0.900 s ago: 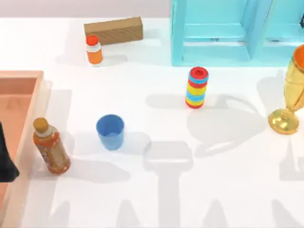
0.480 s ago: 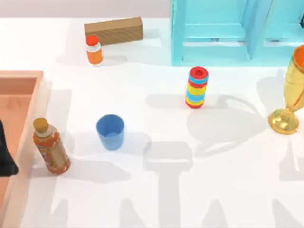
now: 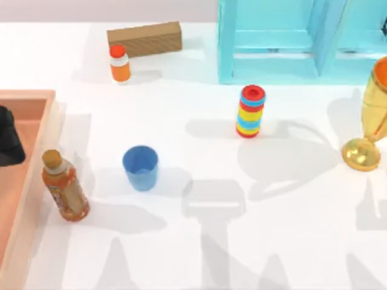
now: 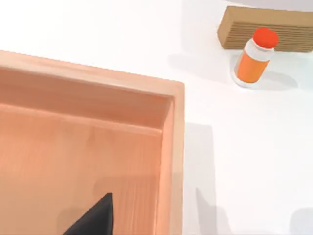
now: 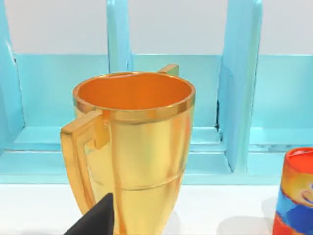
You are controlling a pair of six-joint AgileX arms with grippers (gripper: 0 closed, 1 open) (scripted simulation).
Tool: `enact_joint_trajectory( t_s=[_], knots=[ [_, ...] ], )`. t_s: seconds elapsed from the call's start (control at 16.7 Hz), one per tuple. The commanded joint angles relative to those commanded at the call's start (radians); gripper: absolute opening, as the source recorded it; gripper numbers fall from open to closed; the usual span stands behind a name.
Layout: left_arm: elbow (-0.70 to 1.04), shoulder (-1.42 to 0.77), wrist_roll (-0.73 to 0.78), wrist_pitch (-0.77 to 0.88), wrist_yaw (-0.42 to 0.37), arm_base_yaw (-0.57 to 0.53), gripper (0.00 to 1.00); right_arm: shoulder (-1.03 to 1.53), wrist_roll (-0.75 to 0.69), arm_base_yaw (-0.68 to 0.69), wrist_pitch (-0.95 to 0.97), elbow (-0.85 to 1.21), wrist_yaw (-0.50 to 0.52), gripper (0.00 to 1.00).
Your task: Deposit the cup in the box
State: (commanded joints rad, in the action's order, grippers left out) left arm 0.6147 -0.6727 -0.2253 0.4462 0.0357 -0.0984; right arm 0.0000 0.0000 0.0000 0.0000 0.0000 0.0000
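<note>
One blue cup (image 3: 140, 167) stands upright and open on the white table (image 3: 199, 254), left of centre in the top view, with nothing touching it. Just to its left, apart from it, an orange drink bottle (image 3: 65, 186) stands beside the outer wall of the salmon-pink box (image 3: 37, 181), which runs along the table's left edge with its open top up. The left gripper (image 3: 8, 136) hangs over the box's inside, well apart from the cup; whether its fingers are spread or closed I cannot tell. The left wrist view looks down on the box's corner (image 4: 171, 127), with one dark fingertip (image 4: 95, 218) above the box floor. Farther back, a small orange bottle with a red cap (image 3: 120, 63) stands in front of a brown cardboard block (image 3: 145, 38). A striped multicolour cylinder (image 3: 250, 111) stands right of centre, before the light-blue shelf frame (image 3: 284, 36) at the back. A gold goblet (image 3: 369, 118) stands at the right edge. The right wrist view faces the goblet (image 5: 132, 156) closely; the right gripper's grip state cannot be told.
</note>
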Motion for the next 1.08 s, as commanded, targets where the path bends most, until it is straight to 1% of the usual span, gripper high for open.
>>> enact_joint_trajectory(
  t_s=[0.3, 0.66, 0.9, 1.08],
  knots=[
    [0.441, -0.418, -0.138, 0.258, -0.011, -0.112, 1.00, 0.000, 0.000, 0.000, 0.000, 0.000, 0.000, 1.00],
    [0.923, -0.937, -0.261, 0.575, -0.033, -0.285, 1.00, 0.000, 0.000, 0.000, 0.000, 0.000, 0.000, 1.00],
    [1.143, -1.237, -0.302, 0.768, -0.038, -0.392, 1.00, 0.000, 0.000, 0.000, 0.000, 0.000, 0.000, 1.00],
    [1.239, -1.381, -0.314, 0.871, -0.038, -0.449, 1.00, 0.000, 0.000, 0.000, 0.000, 0.000, 0.000, 1.00]
  ],
)
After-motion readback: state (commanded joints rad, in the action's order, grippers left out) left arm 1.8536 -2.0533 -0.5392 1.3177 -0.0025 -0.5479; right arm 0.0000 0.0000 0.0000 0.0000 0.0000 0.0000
